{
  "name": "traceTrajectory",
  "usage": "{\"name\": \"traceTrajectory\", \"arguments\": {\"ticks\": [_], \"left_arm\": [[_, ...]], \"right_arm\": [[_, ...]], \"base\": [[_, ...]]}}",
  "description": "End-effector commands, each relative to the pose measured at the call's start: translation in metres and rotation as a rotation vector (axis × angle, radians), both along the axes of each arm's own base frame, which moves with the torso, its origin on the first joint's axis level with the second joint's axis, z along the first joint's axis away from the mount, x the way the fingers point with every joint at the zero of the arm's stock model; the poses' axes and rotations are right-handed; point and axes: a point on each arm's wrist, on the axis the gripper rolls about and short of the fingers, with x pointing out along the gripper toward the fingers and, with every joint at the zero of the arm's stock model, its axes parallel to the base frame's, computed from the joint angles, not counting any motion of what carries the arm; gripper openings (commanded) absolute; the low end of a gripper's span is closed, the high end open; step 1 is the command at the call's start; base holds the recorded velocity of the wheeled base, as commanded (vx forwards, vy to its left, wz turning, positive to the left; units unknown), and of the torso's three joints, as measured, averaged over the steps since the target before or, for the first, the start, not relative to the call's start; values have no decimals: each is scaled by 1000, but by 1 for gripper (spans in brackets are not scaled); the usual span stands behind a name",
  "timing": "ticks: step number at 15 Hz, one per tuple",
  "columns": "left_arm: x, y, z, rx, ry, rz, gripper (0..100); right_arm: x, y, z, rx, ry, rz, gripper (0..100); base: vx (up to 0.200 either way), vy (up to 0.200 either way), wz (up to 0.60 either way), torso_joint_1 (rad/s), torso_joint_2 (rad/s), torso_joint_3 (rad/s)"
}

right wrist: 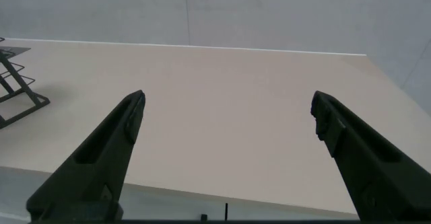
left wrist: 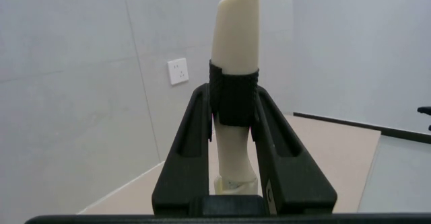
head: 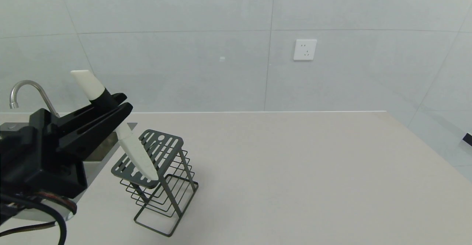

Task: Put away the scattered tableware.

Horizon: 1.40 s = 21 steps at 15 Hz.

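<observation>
the left tool (head: 123, 103) is clamped on a white knife (head: 134, 147) at its black collar, with the handle end up and the blade slanting down. the blade tip lies at the slotted top plate of the dark wire rack (head: 167, 145); i cannot tell if it is in a slot. the rack stands on the pale bench (head: 295, 171). the right tool (right wrist: 227, 103) hangs wide apart above the bench, well apart from the rack. a faucet (head: 27, 86) curves behind the rack.

You're looking down from the head over the counter (head: 295, 171). The left wrist camera is facing the wall socket (head: 305, 49) too, while the right is looking level across the counter from well above it, apparently sharing the rack (head: 169, 143).
</observation>
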Motion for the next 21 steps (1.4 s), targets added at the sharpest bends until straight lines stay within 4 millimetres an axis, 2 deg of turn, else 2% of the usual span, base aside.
{"name": "traceTrajectory", "arguments": {"ticks": [1,3,7,12,15,18,19,20,21], "left_arm": [[0,0,0,0,1,0,0],[1,0,-1,3,8,0,0],[5,-3,-5,13,30,-7,0],[28,-12,-23,161,-18,42,0],[31,-21,-11,155,-74,-64,0],[42,-8,9,176,-153,-151,0],[43,-7,9,179,-154,-154,0],[47,7,8,202,-146,-138,0],[48,9,7,199,-134,-135,0]], "right_arm": [[0,0,0,-1,1,-5,100],[0,0,0,2,2,-4,100],[0,0,0,-5,1,0,100],[0,0,0,-50,-5,-2,100],[0,0,0,-52,-7,-2,100],[0,0,0,-49,-8,0,100],[0,0,0,-49,-10,-2,100],[0,0,0,-47,-9,0,100],[0,0,0,-46,-9,0,100]], "base": [[0,0,0,0,0,0],[0,0,600,2,7,5],[0,0,0,0,0,0],[0,0,0,0,0,0],[0,0,0,0,0,0],[0,0,0,0,0,0],[0,0,0,0,0,0],[0,0,0,0,0,0],[0,0,0,0,0,0]]}}
